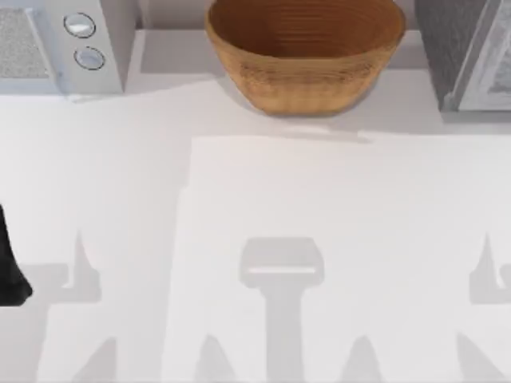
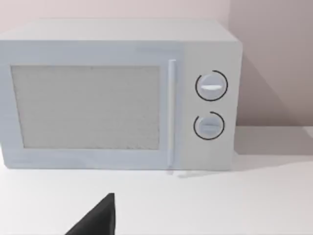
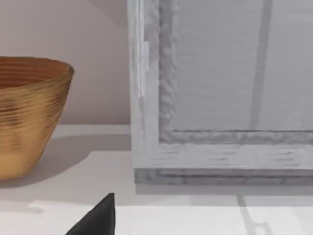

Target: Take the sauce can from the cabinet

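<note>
The sauce can is hidden. The cabinet (image 1: 467, 56) stands at the table's back right, a grey box with a pale framed front. In the right wrist view the cabinet (image 3: 220, 98) looms close, its door shut. A dark part of my right gripper (image 3: 98, 220) shows low in that view, short of the cabinet's front. My left gripper (image 1: 9, 267) sits at the table's left edge, and the left wrist view shows a dark part of it (image 2: 98, 220) in front of the microwave.
A white microwave (image 1: 64, 44) with two round dials stands at the back left, its door shut (image 2: 88, 107). A wicker basket (image 1: 307, 60) sits at the back middle, just left of the cabinet (image 3: 29, 112). The white table (image 1: 263, 207) stretches in front.
</note>
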Controlling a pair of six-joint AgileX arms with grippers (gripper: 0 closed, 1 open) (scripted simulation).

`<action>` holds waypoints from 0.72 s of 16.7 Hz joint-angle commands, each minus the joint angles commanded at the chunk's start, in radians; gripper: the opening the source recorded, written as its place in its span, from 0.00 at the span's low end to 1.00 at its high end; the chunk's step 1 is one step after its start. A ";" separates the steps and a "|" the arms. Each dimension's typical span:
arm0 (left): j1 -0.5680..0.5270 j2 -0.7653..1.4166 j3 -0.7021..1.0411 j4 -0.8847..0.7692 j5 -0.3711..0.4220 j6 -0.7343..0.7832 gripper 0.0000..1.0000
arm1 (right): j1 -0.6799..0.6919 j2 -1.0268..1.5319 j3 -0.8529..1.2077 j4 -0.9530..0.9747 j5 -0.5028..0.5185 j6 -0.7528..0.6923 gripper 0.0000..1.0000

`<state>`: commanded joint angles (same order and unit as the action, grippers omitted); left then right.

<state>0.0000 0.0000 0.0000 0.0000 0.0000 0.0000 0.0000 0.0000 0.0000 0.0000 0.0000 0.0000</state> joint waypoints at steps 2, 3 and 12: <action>0.000 0.000 0.000 0.000 0.000 0.000 1.00 | 0.000 0.001 0.001 0.000 0.000 0.000 1.00; 0.000 0.000 0.000 0.000 0.000 0.000 1.00 | 0.001 0.011 0.011 -0.005 0.002 0.000 1.00; 0.000 0.000 0.000 0.000 0.000 0.000 1.00 | 0.064 0.463 0.555 -0.156 0.068 0.005 1.00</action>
<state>0.0000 0.0000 0.0000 0.0000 0.0000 0.0000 0.0636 0.4634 0.5554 -0.1555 0.0681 0.0053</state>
